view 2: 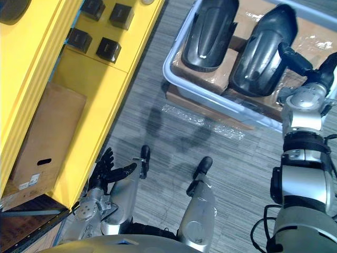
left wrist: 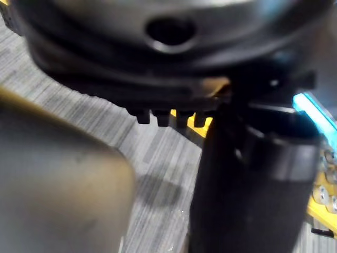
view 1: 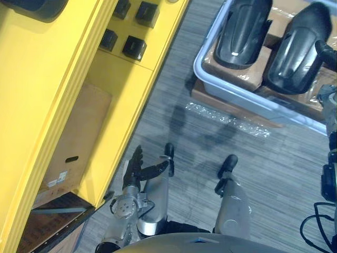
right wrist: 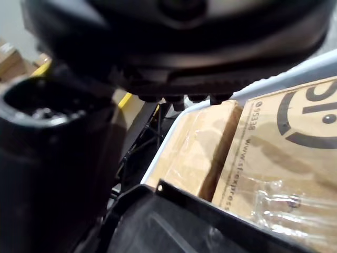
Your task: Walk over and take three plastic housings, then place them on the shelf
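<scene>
Though meant as the drop-off point, standing well apart on the left: tall yellow shelf [view 1: 47, 79]. Far right, pale tray [view 2: 221, 99] packed with cardboard boxes [view 2: 205, 76], likely to keep stock raised within reach. Lying flat on those, side by side, two black plastic housings [view 2: 210, 34]. Close over the right-hand housing [view 2: 260, 58], fingers apart, clasping nothing: right hand [view 2: 315, 74]. Hanging low near the shelf, fingers loose: left hand [view 1: 138, 169].

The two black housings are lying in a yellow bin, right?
No. The bin is pale grey, not yellow; only the shelf is yellow. The two black housings do lie in it, as the left eye view shows.
</scene>
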Robot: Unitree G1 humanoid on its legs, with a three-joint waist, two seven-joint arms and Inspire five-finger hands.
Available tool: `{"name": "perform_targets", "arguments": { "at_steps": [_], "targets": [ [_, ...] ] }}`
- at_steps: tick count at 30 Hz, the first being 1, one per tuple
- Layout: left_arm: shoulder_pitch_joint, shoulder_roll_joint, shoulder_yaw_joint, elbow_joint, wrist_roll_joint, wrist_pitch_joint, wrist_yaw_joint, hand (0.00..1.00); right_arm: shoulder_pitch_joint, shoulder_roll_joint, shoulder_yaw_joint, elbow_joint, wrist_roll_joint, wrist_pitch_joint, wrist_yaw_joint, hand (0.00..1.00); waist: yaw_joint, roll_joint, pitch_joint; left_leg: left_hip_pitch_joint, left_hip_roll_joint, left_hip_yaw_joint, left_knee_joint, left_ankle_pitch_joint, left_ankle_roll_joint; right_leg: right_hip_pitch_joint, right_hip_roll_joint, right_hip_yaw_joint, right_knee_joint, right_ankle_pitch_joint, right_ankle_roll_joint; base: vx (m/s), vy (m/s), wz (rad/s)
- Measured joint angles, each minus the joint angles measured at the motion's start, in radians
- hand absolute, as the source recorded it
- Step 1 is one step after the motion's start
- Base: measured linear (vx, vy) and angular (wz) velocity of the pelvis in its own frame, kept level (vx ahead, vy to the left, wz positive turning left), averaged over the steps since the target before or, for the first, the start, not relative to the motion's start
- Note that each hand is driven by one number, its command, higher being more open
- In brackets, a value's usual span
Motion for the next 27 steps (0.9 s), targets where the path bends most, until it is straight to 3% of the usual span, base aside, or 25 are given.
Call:
{"name": "perform_targets", "arguments": {
  "at_steps": [8,9,15,18,22,27],
  "targets": [
    [-0.007,-0.016,0.007,0.001,-0.084,-0.009,0.013,1.00,-0.090,-0.059,0.060,0.012,-0.006,0.114,-0.059,1.00,0.017,0.015,0.002,-0.070,-0.034,-0.002,0.031,0.009,0.012,-0.116,-0.067,-0.007,0.149,-0.055,-0.003,-0.05,0.015,0.08],
    [-0.007,-0.021,0.010,0.001,-0.093,-0.010,0.006,1.00,-0.110,-0.066,0.066,0.029,-0.005,0.125,-0.071,0.00,0.021,0.017,0.000,-0.089,-0.035,-0.002,0.039,0.010,0.013,-0.133,-0.069,-0.006,0.152,-0.054,-0.003,-0.05,0.017,0.03],
    [-0.013,-0.036,0.020,0.000,-0.129,-0.019,-0.039,1.00,-0.120,-0.109,0.081,0.076,-0.001,0.202,-0.101,0.00,0.050,0.027,-0.006,-0.173,-0.035,-0.013,0.087,0.009,0.015,-0.208,-0.078,-0.006,0.196,-0.058,-0.008,-0.02,0.011,0.03],
    [-0.021,-0.054,0.024,0.000,-0.130,-0.025,-0.053,1.00,-0.121,-0.187,0.080,0.086,-0.023,0.236,-0.113,0.00,0.067,0.040,-0.015,-0.227,-0.033,-0.025,0.136,-0.004,0.020,-0.250,-0.084,-0.006,0.239,-0.068,-0.014,-0.05,0.029,0.04],
    [-0.027,-0.067,0.024,0.001,-0.159,-0.038,-0.055,1.00,-0.124,-0.195,0.078,0.086,-0.035,0.236,-0.148,0.00,0.069,0.049,-0.021,-0.272,-0.032,-0.027,0.175,-0.025,0.023,-0.297,-0.098,0.003,0.283,-0.086,-0.017,-0.06,0.033,0.01],
    [-0.027,-0.095,0.053,0.001,-0.160,-0.049,-0.061,1.00,-0.090,-0.204,0.060,0.085,-0.036,0.252,-0.101,0.00,0.074,0.049,-0.021,-0.297,-0.027,-0.026,0.207,-0.029,0.024,-0.324,-0.102,0.015,0.322,-0.095,-0.017,-0.01,0.004,0.00]
  ]
}}
